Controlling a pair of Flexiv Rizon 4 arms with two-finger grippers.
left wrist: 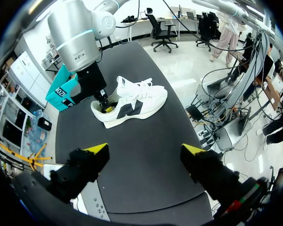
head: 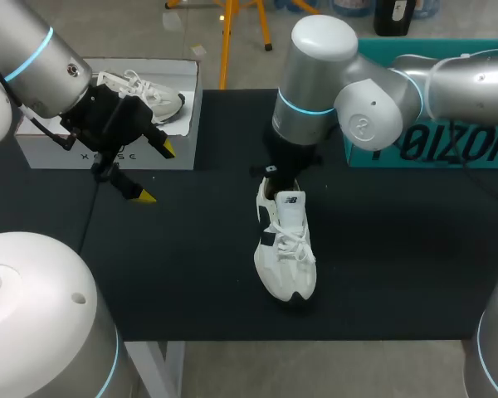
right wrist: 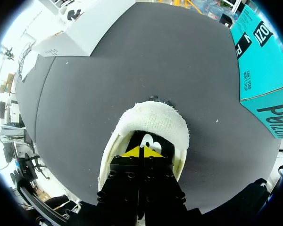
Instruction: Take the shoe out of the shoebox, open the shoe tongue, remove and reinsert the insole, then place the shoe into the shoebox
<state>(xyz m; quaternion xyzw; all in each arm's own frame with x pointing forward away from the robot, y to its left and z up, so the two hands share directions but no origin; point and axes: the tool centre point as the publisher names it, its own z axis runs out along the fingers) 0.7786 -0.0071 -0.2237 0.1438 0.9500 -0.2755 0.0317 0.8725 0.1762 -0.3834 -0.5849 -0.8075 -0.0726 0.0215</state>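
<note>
Right wrist view: the right gripper (right wrist: pixel 141 151) sits inside the heel opening of the shoe (head: pixel 286 245), fingers pressed together, perhaps pinching the insole (right wrist: pixel 152 141) to lift it; the shoe lies on the black surface (head: pixel 398 249), the left gripper (head: pixel 153 172) wide open and empty beside the shoebox (head: pixel 58 149)

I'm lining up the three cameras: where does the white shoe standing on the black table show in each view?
Head view: white shoe mid-table, the right gripper at its heel.
Left wrist view: shoe seen side-on, well ahead of the left gripper.
Right wrist view: shoe directly under the right gripper, whose tips are in its heel opening.
Shared landmark: the teal box near the shoe.
</note>
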